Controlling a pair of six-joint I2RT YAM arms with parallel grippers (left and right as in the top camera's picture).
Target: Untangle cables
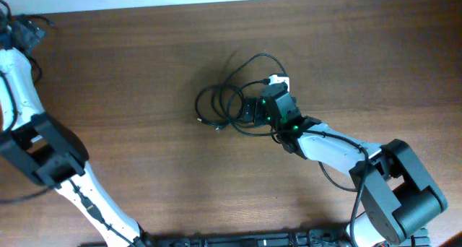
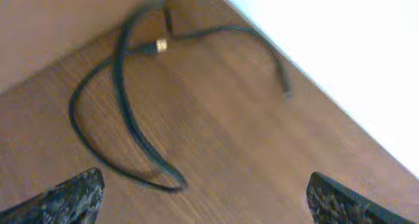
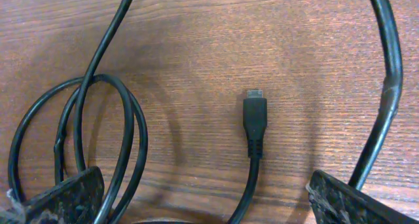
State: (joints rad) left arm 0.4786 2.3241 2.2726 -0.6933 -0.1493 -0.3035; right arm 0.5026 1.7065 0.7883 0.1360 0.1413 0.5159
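Note:
A tangle of black cable (image 1: 216, 102) lies in loops at the table's middle, with a black plug (image 1: 278, 79) at its right end. My right gripper (image 1: 253, 110) is low over the tangle. In the right wrist view it is open (image 3: 206, 191), with a black connector end (image 3: 255, 122) and its lead between the fingers and cable loops (image 3: 124, 132) by the left finger. My left gripper (image 1: 25, 30) is at the far left back corner. It is open (image 2: 206, 198) and empty above a second black cable (image 2: 124, 99) with a gold-tipped plug (image 2: 160, 46).
The table's back edge (image 2: 308, 86) runs close to the second cable, with a white surface beyond it. The brown wooden table (image 1: 130, 81) spreads between the two arms.

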